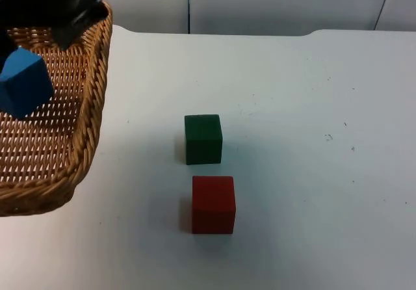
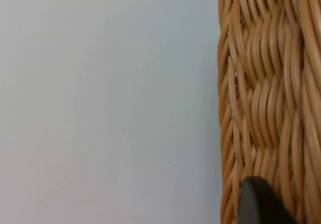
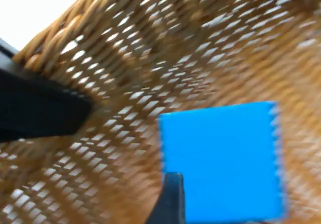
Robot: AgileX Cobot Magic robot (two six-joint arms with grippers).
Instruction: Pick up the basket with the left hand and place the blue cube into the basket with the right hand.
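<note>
Woven wicker, honey-brown: the basket (image 1: 78, 140) filled the left side of the top view, its rim curving from the upper left down to the lower left of the frame. It seemed tilted and raised off the white table (image 1: 312, 173), though lift could not be confirmed from that view alone. The blue cube (image 1: 25, 82) sat inside the basket at the far left edge of the frame, tilted on the open weave of the floor. A black mass of arm hardware (image 1: 58, 4) covered the upper left corner above the basket's back rim; which arm it belonged to could not be told there. In the left wrist view the left gripper (image 2: 258, 204) showed one dark fingertip lying against the basket's wall, bare table beside it; the other finger was hidden, so its grip could not be told for certain. In the right wrist view the right gripper (image 3: 170, 199) hung just over the blue cube, one fingertip at the cube's edge; whether its fingers were parted or closed on the cube could not be told. A green cube (image 1: 203, 138) stood near the middle of the top view, and a red cube (image 1: 213, 204) just below it, apart from it, both well clear of the basket.
</note>
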